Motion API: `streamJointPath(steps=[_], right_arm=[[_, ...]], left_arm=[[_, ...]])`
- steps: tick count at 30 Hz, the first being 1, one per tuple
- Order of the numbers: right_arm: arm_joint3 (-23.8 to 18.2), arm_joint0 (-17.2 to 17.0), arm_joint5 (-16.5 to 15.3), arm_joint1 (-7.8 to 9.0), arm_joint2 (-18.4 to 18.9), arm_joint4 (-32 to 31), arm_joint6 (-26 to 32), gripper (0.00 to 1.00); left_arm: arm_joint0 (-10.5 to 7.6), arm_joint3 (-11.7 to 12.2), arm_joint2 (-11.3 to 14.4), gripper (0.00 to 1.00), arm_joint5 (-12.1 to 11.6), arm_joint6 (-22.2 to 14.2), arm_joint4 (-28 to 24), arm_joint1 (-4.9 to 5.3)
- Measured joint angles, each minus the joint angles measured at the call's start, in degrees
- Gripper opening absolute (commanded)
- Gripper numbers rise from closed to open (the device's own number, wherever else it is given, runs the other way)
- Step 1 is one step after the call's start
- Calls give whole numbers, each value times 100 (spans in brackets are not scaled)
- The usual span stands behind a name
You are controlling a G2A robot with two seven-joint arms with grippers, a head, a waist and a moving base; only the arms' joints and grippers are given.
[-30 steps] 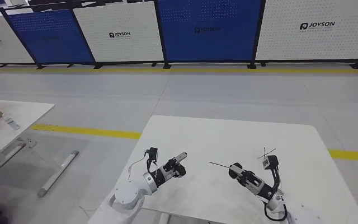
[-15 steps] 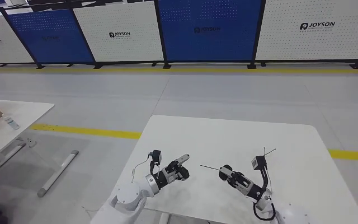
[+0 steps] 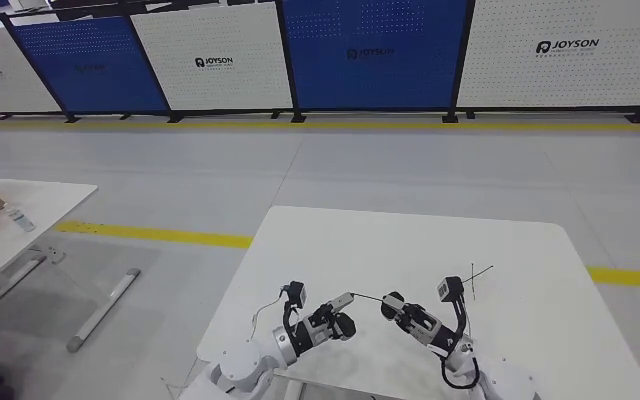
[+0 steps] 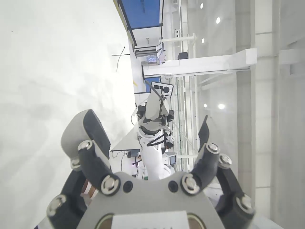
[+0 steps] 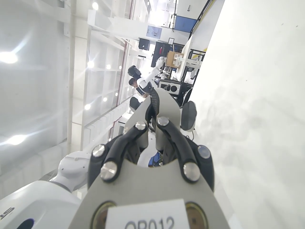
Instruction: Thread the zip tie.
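As my mark I take the two spare zip ties (image 3: 478, 274), which lie crossed on the white table (image 3: 400, 235). The right gripper (image 3: 390, 304) is well apart from this cross, toward the near edge of the table and on the side of the left arm. Its jaws are closed tight on a black zip tie (image 3: 368, 299). In the right wrist view this zip tie (image 5: 154, 101) is pinched between the grey fingers (image 5: 166, 101) and sticks out forward from their tips. In the top view its free end sticks out straight, away from the cross, and the tip reaches the left gripper (image 3: 343, 301). The left gripper is even farther from the cross and stands face to face with the right gripper. Its jaws are spread wide, and between the dark pads (image 4: 95, 129) I see nothing gripped. Whether the tip of the zip tie touches a finger of the left gripper or is only just beside it, I cannot tell.
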Motion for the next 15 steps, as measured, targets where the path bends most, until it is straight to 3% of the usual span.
streamJointPath(steps=[7, 11, 15], right_arm=[[-28, -12, 11, -4, -16, -20, -40, 0], [-91, 4, 50, -40, -162, -137, -115, 0], [-34, 80, 93, -59, -219, 86, 147, 0]], left_arm=[[-20, -3, 31, 100, 11, 48, -26, -7], [-148, 18, 176, 100, -14, 460, -223, -59], [-274, 62, 252, 100, 164, 664, -202, -77]])
